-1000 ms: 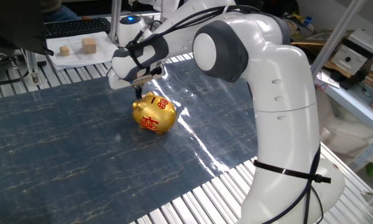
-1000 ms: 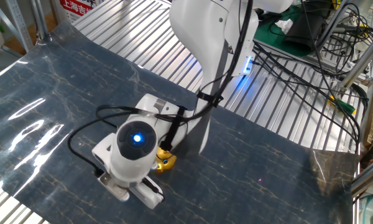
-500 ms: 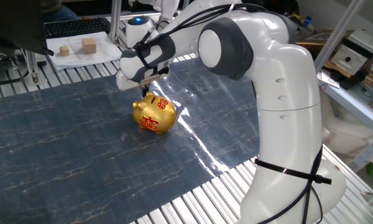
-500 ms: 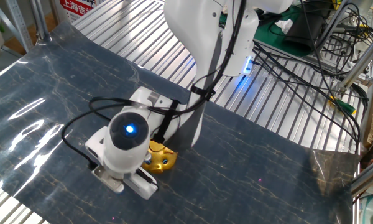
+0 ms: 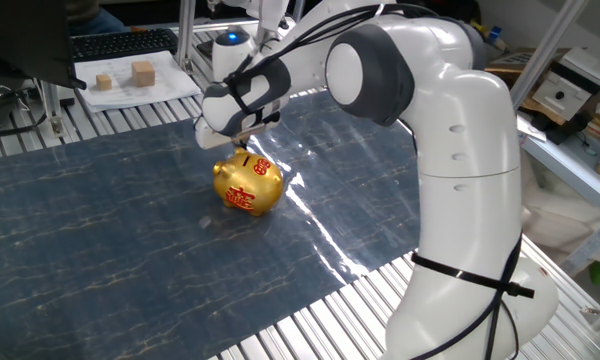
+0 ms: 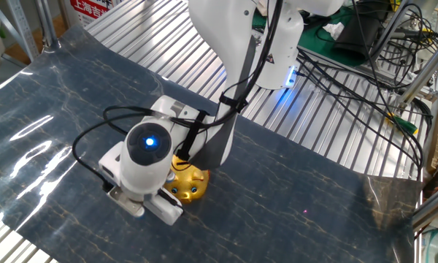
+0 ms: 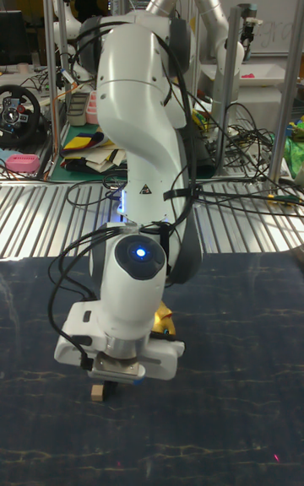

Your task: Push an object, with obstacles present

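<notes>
The obstacle, a shiny gold piggy bank [image 5: 248,186] with red characters, stands on the blue marbled mat [image 5: 100,230]. My gripper [image 5: 242,147] hangs just behind the pig, low over the mat, pointing down, and its dark fingers look shut with nothing between them. In the other fixed view the white hand [image 6: 142,164] covers part of the piggy bank [image 6: 188,185]. The tall fixed view shows the object, a tiny tan cube [image 7: 99,391], on the mat right under the hand's lower left edge, and a sliver of the piggy bank [image 7: 164,317] behind. The cube is hidden in both other views.
Larger wooden blocks [image 5: 143,72] lie on white paper beside a keyboard [image 5: 120,42] beyond the mat's far edge. Slatted metal tabletop [image 5: 310,320] surrounds the mat. Cables [image 6: 350,88] run behind the arm's base.
The hand has slid to the right along the far side of the piggy bank, from its rear left to behind it. The piggy bank has stayed put.
</notes>
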You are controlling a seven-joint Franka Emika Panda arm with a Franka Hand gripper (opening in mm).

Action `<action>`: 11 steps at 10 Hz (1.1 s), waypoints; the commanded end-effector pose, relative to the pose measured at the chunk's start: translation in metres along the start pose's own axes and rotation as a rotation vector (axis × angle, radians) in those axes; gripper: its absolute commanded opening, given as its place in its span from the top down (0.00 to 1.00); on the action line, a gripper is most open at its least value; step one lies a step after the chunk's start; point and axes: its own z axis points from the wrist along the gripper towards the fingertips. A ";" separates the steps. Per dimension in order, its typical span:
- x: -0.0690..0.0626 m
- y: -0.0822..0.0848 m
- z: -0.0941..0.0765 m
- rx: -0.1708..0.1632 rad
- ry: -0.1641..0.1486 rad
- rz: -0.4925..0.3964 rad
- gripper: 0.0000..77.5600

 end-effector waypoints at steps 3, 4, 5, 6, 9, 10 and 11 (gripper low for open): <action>0.013 -0.015 0.002 -0.006 -0.004 -0.005 1.00; 0.013 -0.016 0.002 -0.006 -0.004 -0.006 1.00; 0.013 -0.016 0.001 -0.006 -0.001 -0.003 1.00; 0.013 -0.015 0.001 -0.025 0.005 0.009 1.00; 0.004 -0.014 -0.005 -0.091 0.011 0.022 1.00; -0.005 -0.012 -0.009 -0.091 0.012 0.026 1.00; -0.012 -0.009 -0.011 -0.093 0.010 0.032 1.00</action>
